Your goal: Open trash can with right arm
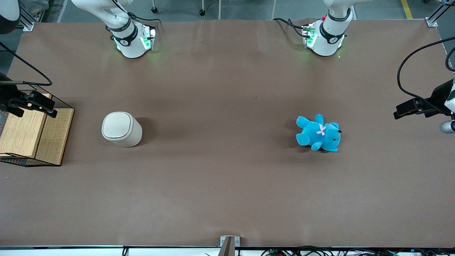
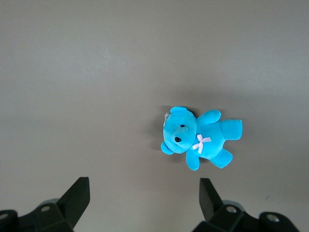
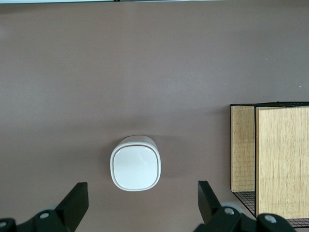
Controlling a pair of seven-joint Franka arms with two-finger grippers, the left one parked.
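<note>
The trash can point(image 1: 121, 128) is a small cream-white bin that stands upright on the brown table with its flat lid shut. It also shows in the right wrist view point(image 3: 136, 163), seen from above. The right arm's gripper point(image 1: 35, 103) hangs high above the table at the working arm's end, clear of the wire-mesh box and apart from the bin. In the right wrist view the gripper point(image 3: 142, 205) is open wide and empty, with its two black fingertips point(image 3: 77, 200) well apart. The bin lies far below, between their lines.
A wood-and-black-wire-mesh box point(image 1: 35, 135) stands beside the bin at the working arm's end of the table, and shows in the right wrist view point(image 3: 275, 159). A blue teddy bear point(image 1: 319, 133) lies toward the parked arm's end, also in the left wrist view point(image 2: 200, 140).
</note>
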